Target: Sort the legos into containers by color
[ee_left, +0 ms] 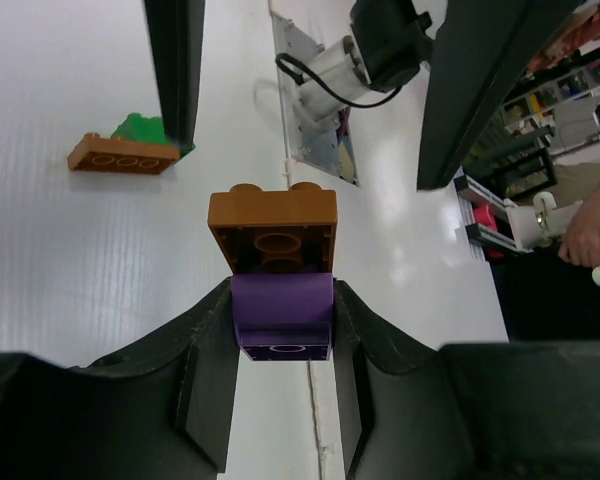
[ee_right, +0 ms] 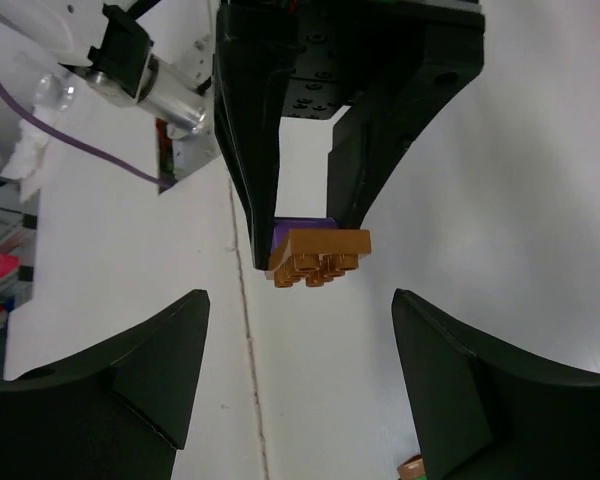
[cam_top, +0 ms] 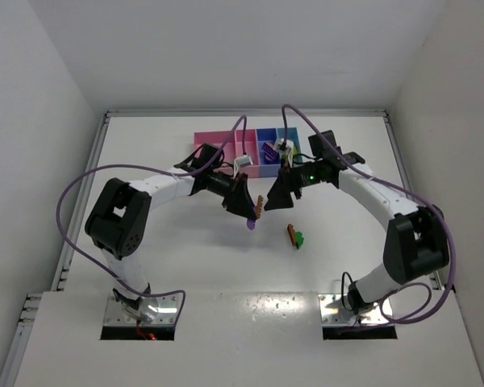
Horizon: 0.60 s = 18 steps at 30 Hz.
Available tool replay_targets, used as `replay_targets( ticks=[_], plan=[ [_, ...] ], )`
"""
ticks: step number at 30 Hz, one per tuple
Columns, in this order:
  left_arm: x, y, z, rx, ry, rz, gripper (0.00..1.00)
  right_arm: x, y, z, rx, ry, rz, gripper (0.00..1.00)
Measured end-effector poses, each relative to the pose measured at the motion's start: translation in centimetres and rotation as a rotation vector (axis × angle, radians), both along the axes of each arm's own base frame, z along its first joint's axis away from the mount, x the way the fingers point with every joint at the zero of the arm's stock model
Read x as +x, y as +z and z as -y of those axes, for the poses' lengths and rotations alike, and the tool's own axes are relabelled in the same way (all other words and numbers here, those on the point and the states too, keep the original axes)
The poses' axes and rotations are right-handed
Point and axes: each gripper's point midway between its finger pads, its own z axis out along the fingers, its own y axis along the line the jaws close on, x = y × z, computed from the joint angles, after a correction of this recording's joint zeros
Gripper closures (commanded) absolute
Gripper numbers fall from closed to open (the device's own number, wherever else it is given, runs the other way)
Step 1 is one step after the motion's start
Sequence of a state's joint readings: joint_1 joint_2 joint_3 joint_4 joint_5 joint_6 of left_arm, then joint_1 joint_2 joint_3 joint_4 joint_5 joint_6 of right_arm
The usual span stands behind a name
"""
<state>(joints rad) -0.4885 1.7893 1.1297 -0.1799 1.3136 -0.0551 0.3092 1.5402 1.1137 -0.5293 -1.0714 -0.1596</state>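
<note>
My left gripper is shut on a purple lego and holds it above the table. An orange-brown lego is stuck to the purple one's far end, studs pointing at the right wrist camera. In the top view this pair hangs mid-table. My right gripper faces it with jaws wide open and nothing between them, a little short of the orange-brown lego. A flat orange-brown lego joined to a green lego lies on the table. The containers stand in a row at the back.
In the top view the purple-blue tray holds purple pieces and the light blue tray a yellow-green one. The right arm's wrist hangs over the right-hand trays. White walls close the table at the back and sides.
</note>
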Motion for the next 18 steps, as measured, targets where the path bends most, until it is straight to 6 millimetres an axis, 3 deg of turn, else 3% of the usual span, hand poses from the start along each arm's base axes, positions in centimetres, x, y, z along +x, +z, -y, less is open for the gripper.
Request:
replay_targets(
  ticks=[12, 16, 18],
  plan=[
    [0.4, 1.8, 0.6, -0.058, -0.041, 0.033, 0.92, -0.2, -0.1, -1.0, 0.068, 0.022, -0.124, 0.24],
    [0.3, 1.7, 0.7, -0.059, -0.046, 0.035, 0.92, 0.3, 0.1, -1.4, 0.09, 0.02, -0.134, 0.37],
    [0.3, 1.7, 0.8, -0.058, -0.049, 0.034, 0.92, 0.7, 0.1, -1.5, 0.096, 0.019, -0.137, 0.48]
  ],
)
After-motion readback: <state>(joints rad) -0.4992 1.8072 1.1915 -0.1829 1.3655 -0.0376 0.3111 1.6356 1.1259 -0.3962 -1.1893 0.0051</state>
